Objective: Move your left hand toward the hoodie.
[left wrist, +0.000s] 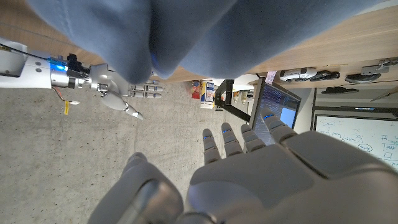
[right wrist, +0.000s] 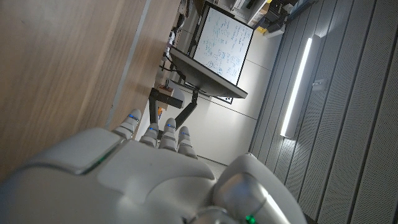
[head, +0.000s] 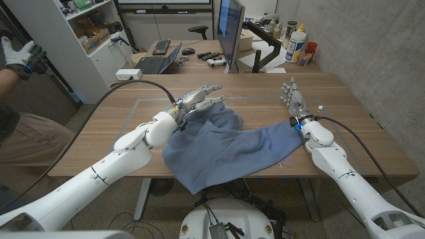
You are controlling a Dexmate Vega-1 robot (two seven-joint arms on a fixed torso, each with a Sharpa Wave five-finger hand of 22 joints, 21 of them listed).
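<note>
A blue hoodie lies spread over the middle of the wooden table, its lower edge draping over the front edge. My left hand hovers at the hoodie's far left corner, fingers apart and stretched out, holding nothing. In the left wrist view the hoodie shows beyond my left hand. My right hand hovers edge-on above the table at the hoodie's right end, fingers apart and pointing away, with nothing in it. The left wrist view also catches that right hand. The right wrist view looks over my right hand along the bare table.
A monitor on an arm stands behind the table's far edge, with a laptop and bottles on a desk beyond. A person's gloved hand shows at the far left. A taped rectangle marks the tabletop.
</note>
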